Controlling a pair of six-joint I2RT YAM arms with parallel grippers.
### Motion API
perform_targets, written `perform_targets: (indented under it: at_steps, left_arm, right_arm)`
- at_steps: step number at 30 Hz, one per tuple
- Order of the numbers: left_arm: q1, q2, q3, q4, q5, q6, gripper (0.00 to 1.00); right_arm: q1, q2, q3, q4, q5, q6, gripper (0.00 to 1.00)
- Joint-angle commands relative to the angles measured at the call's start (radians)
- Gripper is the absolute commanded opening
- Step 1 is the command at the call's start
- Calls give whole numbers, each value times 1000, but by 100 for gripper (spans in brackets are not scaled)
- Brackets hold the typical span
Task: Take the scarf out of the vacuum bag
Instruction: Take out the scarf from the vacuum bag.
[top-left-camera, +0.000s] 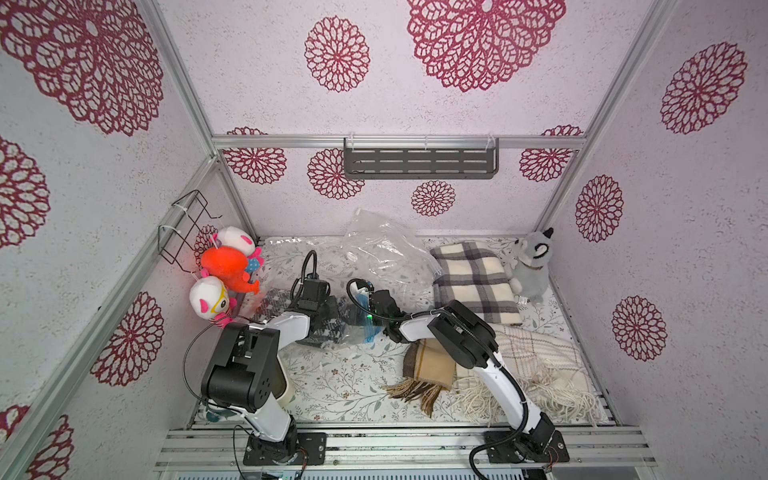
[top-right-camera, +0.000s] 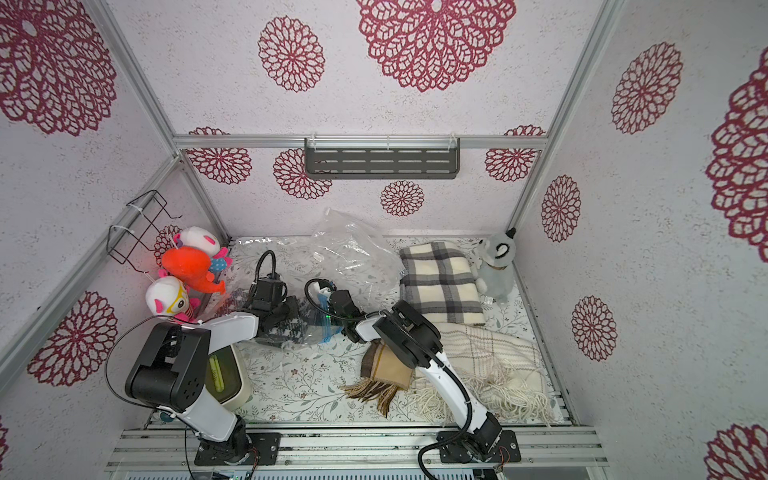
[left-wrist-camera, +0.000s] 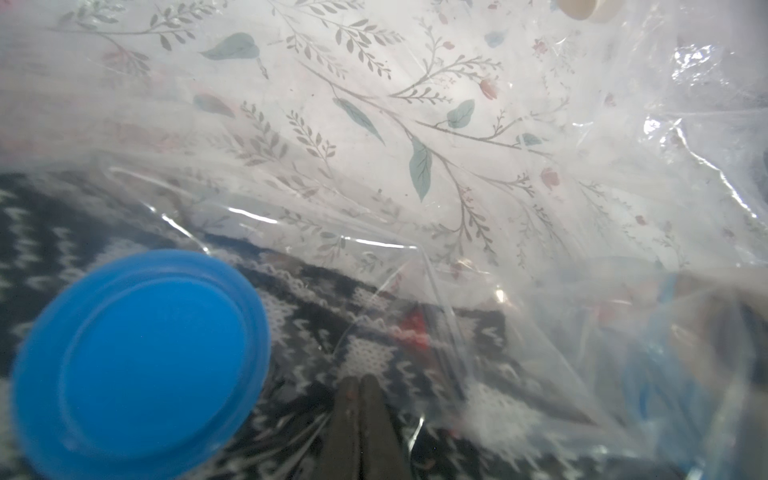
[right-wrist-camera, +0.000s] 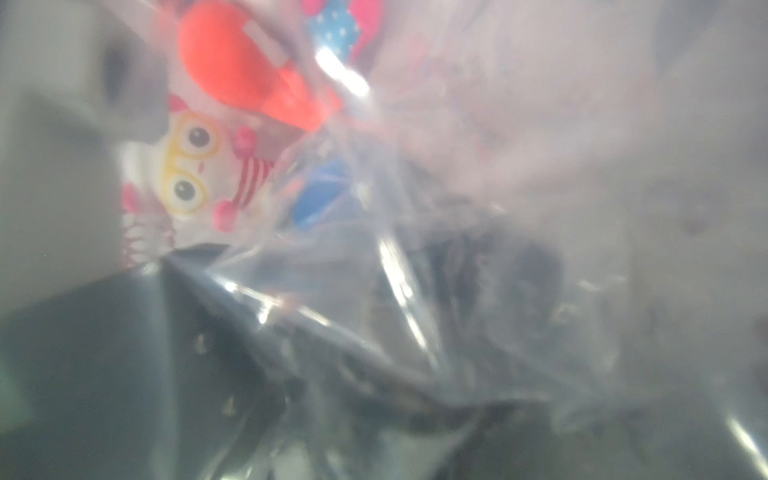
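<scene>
Vacuum bag (left-wrist-camera: 415, 249): clear crinkly film, glossy folds, round blue valve cap (left-wrist-camera: 141, 365) of smooth plastic on it. A blue zip strip (top-left-camera: 371, 332) runs along the bag edge nearest the right arm. The scarf (left-wrist-camera: 299, 299) is inside the bag, a dark navy knit with white zigzag and snowflake motifs, soft and ribbed, lying flat under the film beside the cap.

The bag sits left of centre on the table (top-left-camera: 340, 382), which has a floral cloth. It lies close to the plush toys (top-left-camera: 228, 266) at the left wall. The cloth is bare in front of the bag, between the two arm bases. The right side is crowded: a plaid blanket (top-left-camera: 473, 278), a tan fringed scarf (top-left-camera: 428, 370), a cream fringed throw (top-left-camera: 540, 365) and a grey plush (top-left-camera: 534, 262) in the corner. A second clear bag (top-left-camera: 382, 245) is crumpled at the back.

The left gripper (left-wrist-camera: 359, 390) has its fingertips pressed together, down on the film right over the knit, just beside the cap (whether a fold of film is pinched cannot be told). The right gripper (top-left-camera: 358, 316) is at the zip end of the bag, closed. Its wrist view is a blur of plastic pushed against the lens, so what it holds, if anything, cannot be told.
</scene>
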Motion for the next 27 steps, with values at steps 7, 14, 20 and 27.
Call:
perform_targets:
  at_steps: [7, 14, 20, 27]
  left_arm:
    - [-132, -405, -64, -107, 30, 2, 22]
    - [-355, -471, -52, -191, -49, 14, 67]
    - [-400, -539, -163, -155, -71, -41, 53]
    - [-503, -735, -244, -208, -157, -28, 67]
  right_arm:
    - [-20, -88, -133, 55, 21, -19, 0]
    - [-19, -82, -127, 56, 4, -9, 0]
    - [-23, -91, -130, 76, -28, 13, 0]
    - [-28, -96, -115, 42, -32, 2, 0]
